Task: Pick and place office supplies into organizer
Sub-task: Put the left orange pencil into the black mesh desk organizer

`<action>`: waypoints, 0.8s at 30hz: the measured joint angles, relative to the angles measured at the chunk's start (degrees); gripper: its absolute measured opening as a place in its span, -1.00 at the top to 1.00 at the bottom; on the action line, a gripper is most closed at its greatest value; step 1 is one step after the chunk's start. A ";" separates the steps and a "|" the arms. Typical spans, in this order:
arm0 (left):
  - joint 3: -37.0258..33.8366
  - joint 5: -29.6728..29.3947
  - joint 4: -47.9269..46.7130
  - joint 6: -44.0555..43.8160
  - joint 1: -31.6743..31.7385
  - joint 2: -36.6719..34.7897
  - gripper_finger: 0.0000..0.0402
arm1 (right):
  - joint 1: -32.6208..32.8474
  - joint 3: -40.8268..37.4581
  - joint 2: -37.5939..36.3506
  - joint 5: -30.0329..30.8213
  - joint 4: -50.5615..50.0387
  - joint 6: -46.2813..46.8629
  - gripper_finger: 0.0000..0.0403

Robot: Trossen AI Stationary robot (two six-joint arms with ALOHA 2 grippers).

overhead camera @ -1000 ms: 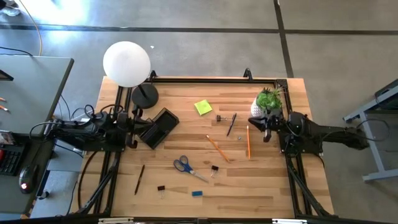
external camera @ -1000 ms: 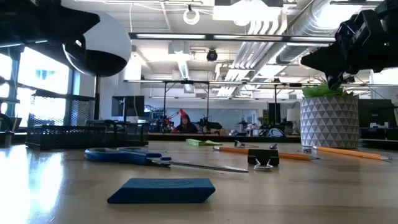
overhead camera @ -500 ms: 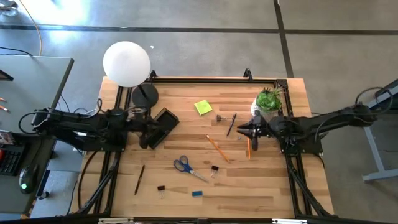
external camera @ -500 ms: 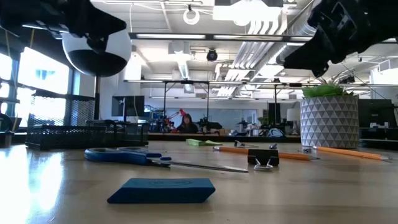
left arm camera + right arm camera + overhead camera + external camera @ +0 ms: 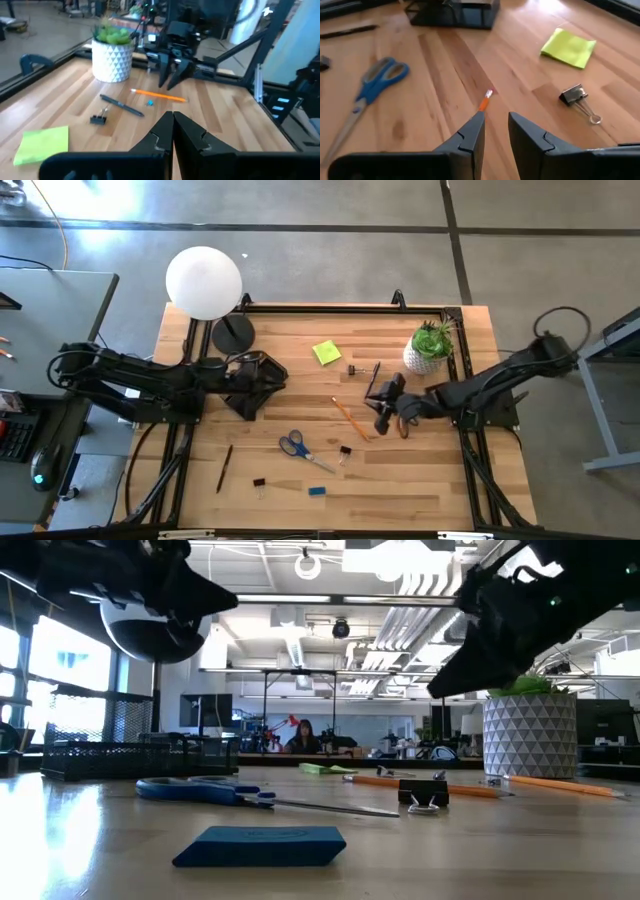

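The black organizer (image 5: 256, 385) stands at the table's left, with my shut left gripper (image 5: 173, 131) hovering over its far right corner (image 5: 272, 368). My right gripper (image 5: 495, 128) hangs open above the table's middle (image 5: 379, 408), its fingers slanting down toward the eraser end of an orange pencil (image 5: 485, 101). That pencil (image 5: 350, 418) lies flat on the wood. Also lying flat are a yellow sticky-note pad (image 5: 326, 352), blue-handled scissors (image 5: 297, 447), a dark pen (image 5: 373, 376), binder clips (image 5: 352, 370) (image 5: 344, 450), and a blue eraser (image 5: 317, 491). A second pencil (image 5: 401, 420) is partly hidden under my right arm.
A potted green plant (image 5: 430, 345) stands at the far right, close to my right arm. The white globe lamp (image 5: 204, 282) and its round base (image 5: 232, 332) stand at the far left. Another pen (image 5: 225, 468) and a clip (image 5: 258, 481) lie near the front left.
Both arms have reached out from the table's sides toward its middle. My left gripper has gone right, over the organizer. My right gripper has swung left and a little nearer, away from the plant, tipping down over the pencil. No object has moved.
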 joint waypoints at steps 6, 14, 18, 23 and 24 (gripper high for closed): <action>0.00 -0.43 2.97 -0.42 -0.53 0.50 1.00 | 3.14 2.86 10.51 10.92 6.43 0.35 0.59; 0.00 -1.50 2.54 -0.42 -0.85 0.50 1.00 | 5.63 8.25 25.26 13.87 11.62 2.15 0.59; 0.00 -1.50 1.91 -0.39 -0.84 0.50 1.00 | 6.11 11.17 29.41 14.61 11.49 1.55 0.59; 0.00 -1.48 0.93 -0.39 -0.81 0.50 1.00 | 5.94 12.96 32.42 11.83 10.78 1.97 0.59; 0.00 -1.50 0.83 -0.39 -0.81 0.50 1.00 | 5.94 13.06 32.94 11.49 10.72 2.31 0.59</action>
